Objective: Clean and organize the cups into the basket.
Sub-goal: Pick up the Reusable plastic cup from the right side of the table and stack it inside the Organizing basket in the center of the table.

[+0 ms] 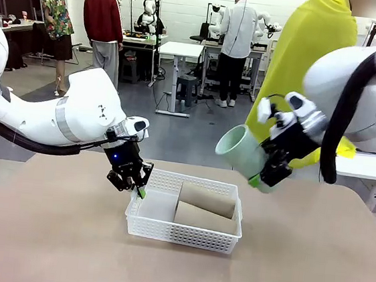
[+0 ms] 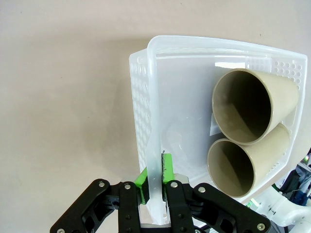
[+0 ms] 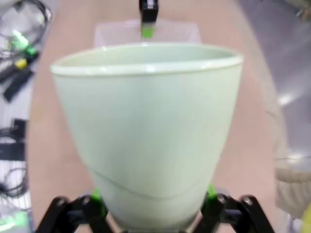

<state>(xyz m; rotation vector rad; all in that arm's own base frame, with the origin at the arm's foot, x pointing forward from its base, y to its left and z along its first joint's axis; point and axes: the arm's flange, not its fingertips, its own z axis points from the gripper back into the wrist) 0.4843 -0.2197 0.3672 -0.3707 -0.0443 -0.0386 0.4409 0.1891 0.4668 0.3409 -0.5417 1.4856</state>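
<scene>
Done: two tan cups (image 1: 204,208) lie in the basket (image 1: 165,229).
Left: mint cup (image 1: 241,151), clamped in right pincer (image 1: 263,177), above the tabletop (image 1: 44,233).
Left pincer (image 2: 154,182): clamped on basket wall.

I see the right gripper (image 3: 154,218) clamped on 1 pale mint green cup (image 3: 148,131), its 2 green pads (image 3: 96,196) pressed against the narrow base on either side. The cup's open rim faces away from the camera. Beyond the rim lies the tan table (image 3: 68,29) with the white basket (image 3: 112,33) resting on it. A black finger with a green tip (image 3: 147,14) sits at the basket's far edge. Cables (image 3: 17,53) lie along the left edge.
</scene>
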